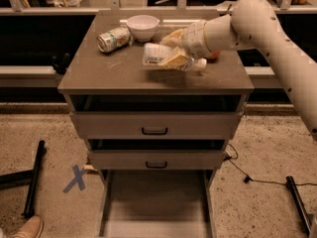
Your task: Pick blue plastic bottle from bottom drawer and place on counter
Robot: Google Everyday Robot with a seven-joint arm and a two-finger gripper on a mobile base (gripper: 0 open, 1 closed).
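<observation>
Judging from how things lie, we put the task near its end: the blue plastic bottle (152, 54) is out of the bottom drawer (153, 205), which stands pulled open below the two upper drawers, and it now sits over the middle of the table (99, 76) formed by the cabinet's top slab. What we think is left is to finish letting go and draw the arm clear. The bottle is still just above the table; a shadow lies close under it.

The arm (257, 24) reaches in from the right, bending at the elbow near the back right corner and running leftward low over the surface. The gripper (166, 52) points left, one finger above and one below the bottle, opening around its middle as it lies on its side. A dented drink can (113, 37) and a white bowl (142, 26) sit close together at the back left.
</observation>
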